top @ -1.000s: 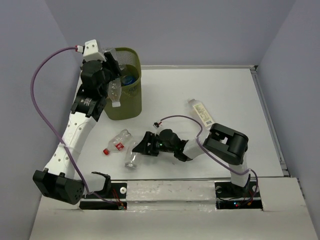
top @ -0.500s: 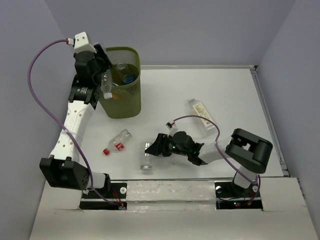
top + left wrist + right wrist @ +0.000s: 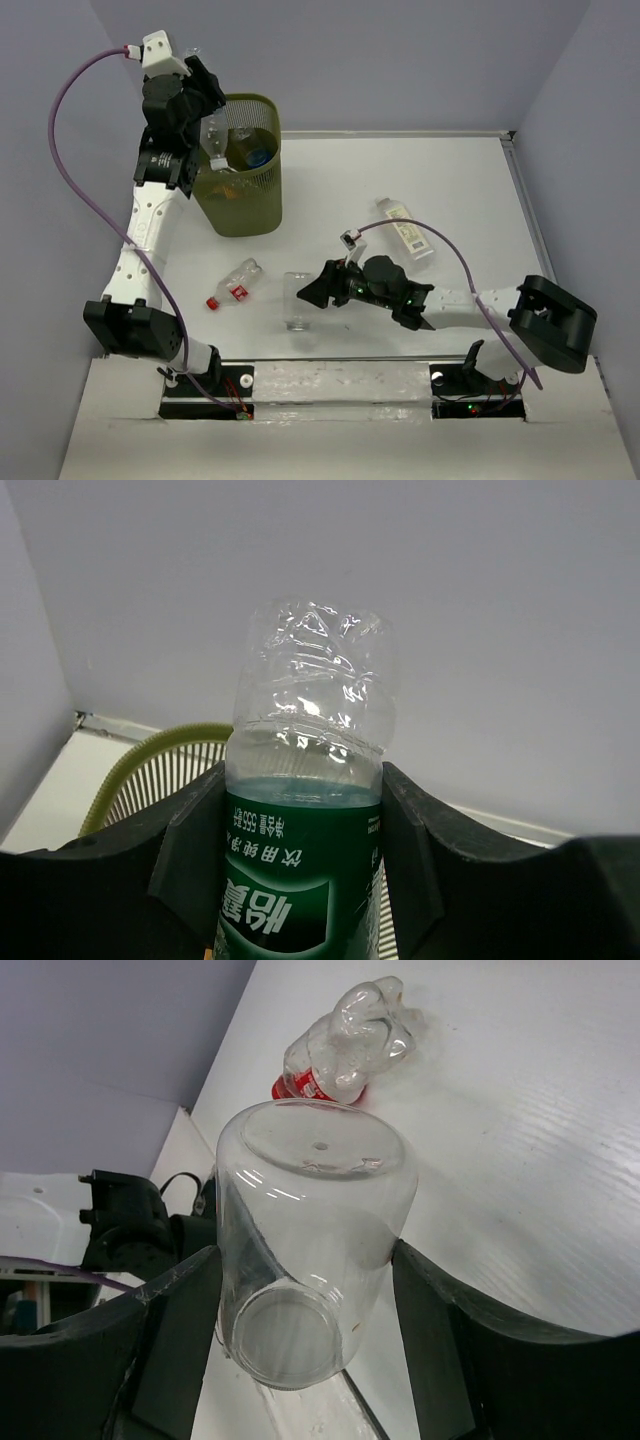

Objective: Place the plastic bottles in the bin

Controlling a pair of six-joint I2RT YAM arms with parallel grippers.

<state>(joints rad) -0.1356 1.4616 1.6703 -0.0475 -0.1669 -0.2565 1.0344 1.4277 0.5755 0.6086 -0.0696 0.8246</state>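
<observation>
My left gripper (image 3: 212, 122) is shut on a clear plastic bottle with a green label (image 3: 214, 140) and holds it tilted above the left rim of the olive-green mesh bin (image 3: 250, 200). In the left wrist view this bottle (image 3: 305, 780) fills the gap between the fingers (image 3: 190, 850), with the bin's rim (image 3: 150, 752) behind it. My right gripper (image 3: 303, 292) is shut on a clear label-free bottle (image 3: 295, 303) near the table's front. It shows in the right wrist view (image 3: 310, 1210). A red-labelled bottle (image 3: 236, 283) lies on the table to its left.
A bottle with a blue cap (image 3: 256, 157) and other bottles lie inside the bin. A white-labelled bottle (image 3: 406, 228) lies at the right of the table middle. The red-labelled bottle (image 3: 345, 1045) shows beyond the right gripper. Grey walls enclose the table.
My left arm has raised the green-labelled bottle a little higher at the bin's left rim. My right arm has lifted and drawn back, carrying the clear bottle slightly right.
</observation>
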